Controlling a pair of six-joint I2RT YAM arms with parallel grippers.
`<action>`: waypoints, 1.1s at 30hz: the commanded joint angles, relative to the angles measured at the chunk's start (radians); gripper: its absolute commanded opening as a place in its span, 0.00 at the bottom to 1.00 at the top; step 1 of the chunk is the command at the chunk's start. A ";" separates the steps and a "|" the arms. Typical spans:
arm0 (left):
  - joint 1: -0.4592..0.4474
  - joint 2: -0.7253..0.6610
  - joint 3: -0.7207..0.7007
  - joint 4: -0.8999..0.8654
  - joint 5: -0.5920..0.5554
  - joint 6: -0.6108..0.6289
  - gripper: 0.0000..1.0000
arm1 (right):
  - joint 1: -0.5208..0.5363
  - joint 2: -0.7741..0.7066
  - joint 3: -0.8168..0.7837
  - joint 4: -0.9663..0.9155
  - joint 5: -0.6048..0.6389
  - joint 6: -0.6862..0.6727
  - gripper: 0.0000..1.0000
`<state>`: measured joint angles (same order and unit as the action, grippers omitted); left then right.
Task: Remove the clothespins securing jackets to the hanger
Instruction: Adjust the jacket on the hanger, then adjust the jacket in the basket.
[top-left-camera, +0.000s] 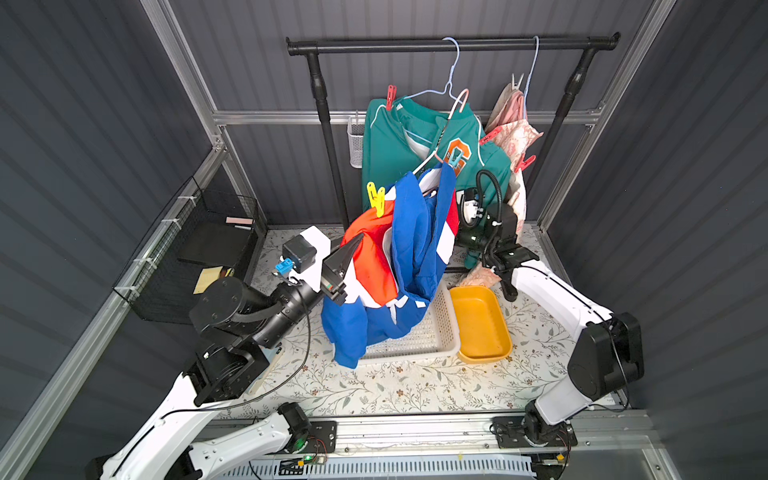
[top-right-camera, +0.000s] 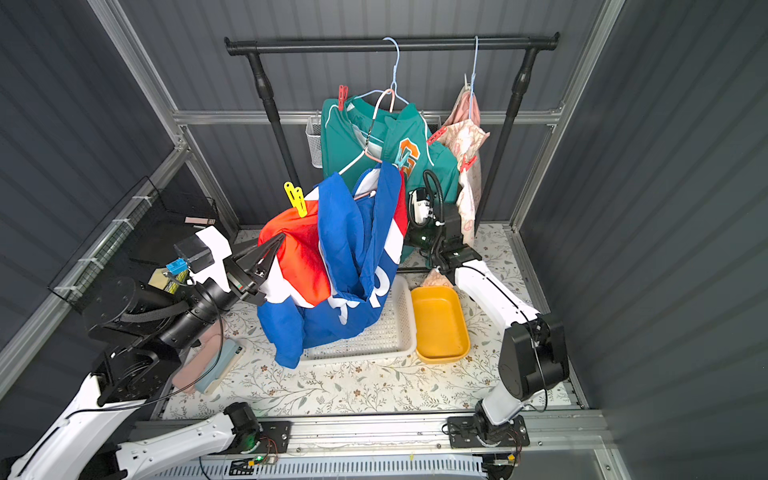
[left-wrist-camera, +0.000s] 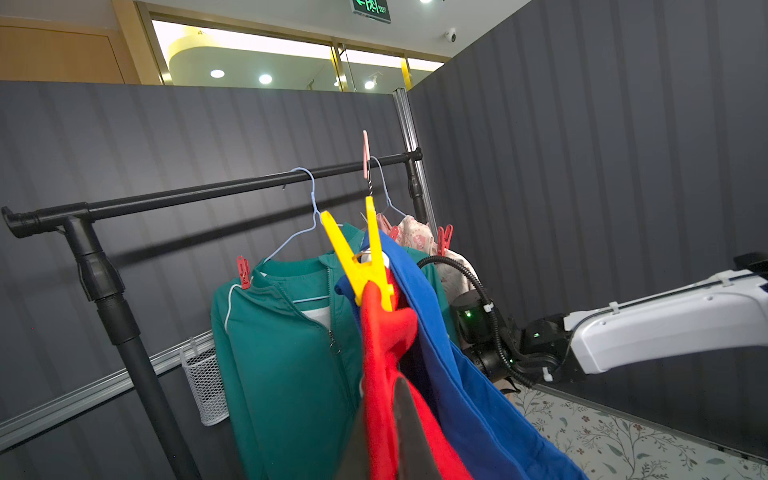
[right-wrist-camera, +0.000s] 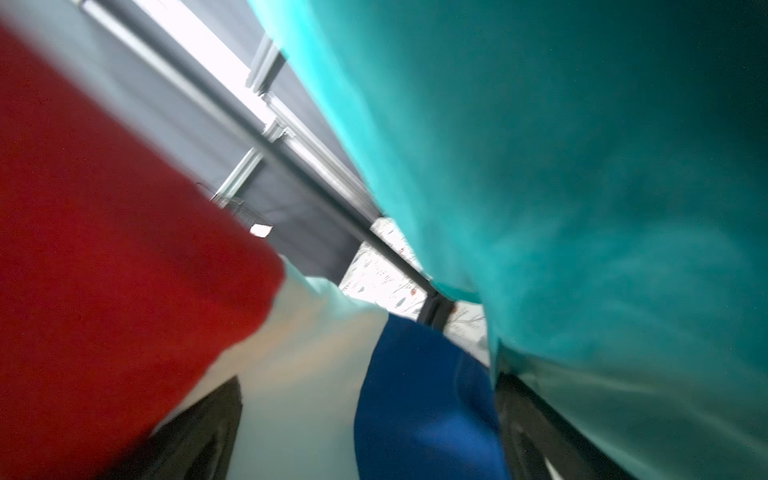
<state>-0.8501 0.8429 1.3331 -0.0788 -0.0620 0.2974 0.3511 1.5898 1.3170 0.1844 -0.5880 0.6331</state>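
The blue jacket (top-left-camera: 415, 249) with red and white panels hangs off a pink hanger (top-left-camera: 453, 108), pulled toward the left arm. A yellow clothespin (top-left-camera: 376, 199) (left-wrist-camera: 361, 257) grips its red shoulder. My left gripper (left-wrist-camera: 382, 415) is shut on that red panel just below the pin. My right gripper (right-wrist-camera: 365, 415) stands open between the blue jacket and the teal jacket (top-left-camera: 386, 158), with blue and white cloth lying between its fingers; the jackets hide it in both top views. The teal jacket carries a red clothespin (top-left-camera: 391, 97). The cream jacket (top-left-camera: 515, 124) bears red clothespins (top-left-camera: 490, 135).
The black rail (top-left-camera: 453, 43) spans the back. Below the blue jacket sit a white perforated basket (top-left-camera: 432, 336) and a yellow tub (top-left-camera: 482, 328). A mesh cup (top-left-camera: 355, 141) hangs by the rail's left post. A black wire basket (top-left-camera: 187, 249) is on the left wall.
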 joint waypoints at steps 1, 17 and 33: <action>-0.003 -0.039 -0.075 0.220 -0.035 0.044 0.00 | 0.009 -0.059 -0.030 0.050 -0.061 0.020 0.96; -0.002 -0.163 -0.660 0.732 -0.217 0.019 0.00 | 0.016 -0.086 -0.258 0.073 0.058 -0.006 0.97; 0.113 0.092 -0.704 1.028 -0.050 0.064 0.00 | 0.017 -0.075 -0.285 0.111 0.097 0.037 0.98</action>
<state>-0.7605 0.9199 0.5537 0.8238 -0.1684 0.3161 0.3588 1.5135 1.0245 0.2474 -0.4561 0.6525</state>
